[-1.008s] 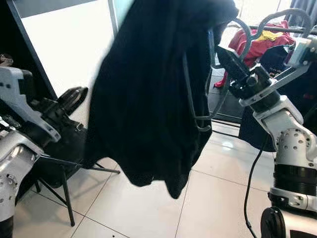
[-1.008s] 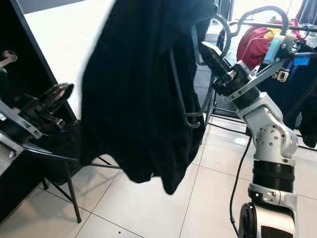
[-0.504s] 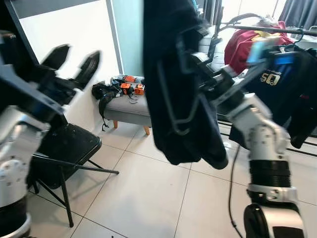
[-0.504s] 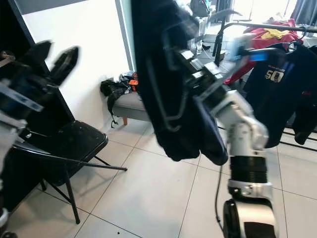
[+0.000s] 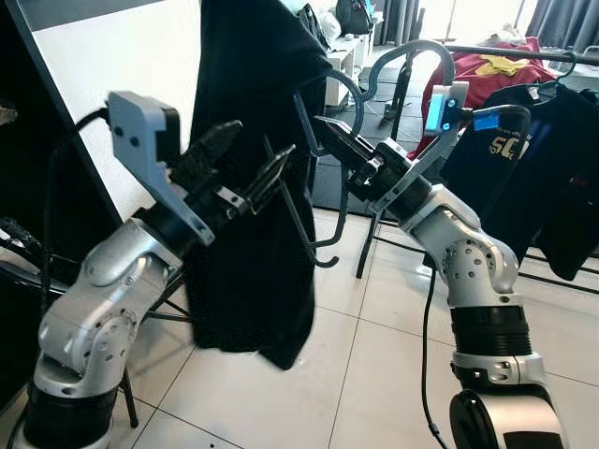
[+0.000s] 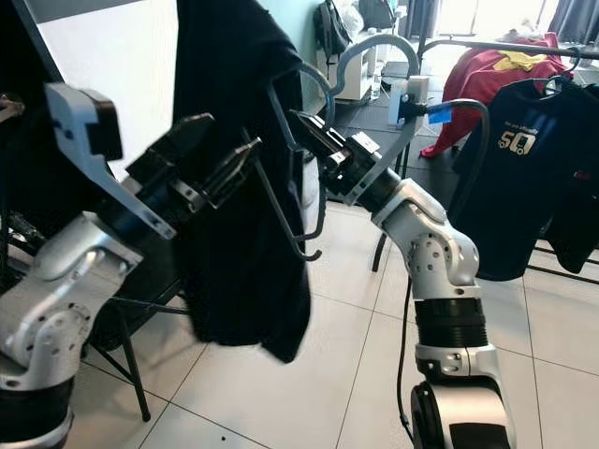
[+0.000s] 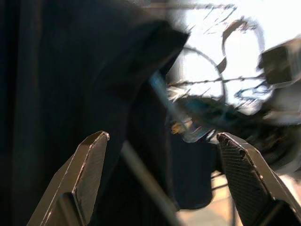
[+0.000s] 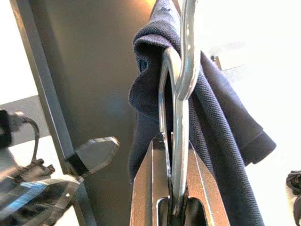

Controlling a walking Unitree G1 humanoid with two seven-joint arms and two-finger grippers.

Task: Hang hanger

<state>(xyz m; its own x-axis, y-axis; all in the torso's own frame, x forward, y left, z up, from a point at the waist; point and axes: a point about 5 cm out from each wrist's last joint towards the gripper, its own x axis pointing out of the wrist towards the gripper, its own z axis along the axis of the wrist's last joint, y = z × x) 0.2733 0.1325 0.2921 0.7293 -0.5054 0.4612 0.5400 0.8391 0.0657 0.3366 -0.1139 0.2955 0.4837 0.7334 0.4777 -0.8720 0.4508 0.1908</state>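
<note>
A dark garment (image 5: 248,281) hangs on a grey hanger (image 8: 181,108), held up in front of me. My right gripper (image 5: 328,131) is shut on the hanger near its neck; in the right wrist view the grey bar runs straight between the closed fingers (image 8: 155,169). My left gripper (image 5: 264,138) is open, level with the right one and just to its left. Its two fingers (image 7: 89,165) are spread against the cloth and hold nothing. The hanger's lower curved end (image 5: 326,263) sticks out below the right gripper.
A clothes rail (image 5: 524,51) stands at the back right, carrying a red garment (image 5: 468,79) and a dark blue T-shirt (image 5: 496,159). A white wall with a black frame (image 5: 37,103) is on the left. Pale floor tiles (image 5: 374,355) lie below.
The right arm has swung the hanger and garment to the left. The left arm has come in from the left, and its open fingers are now at the cloth.
</note>
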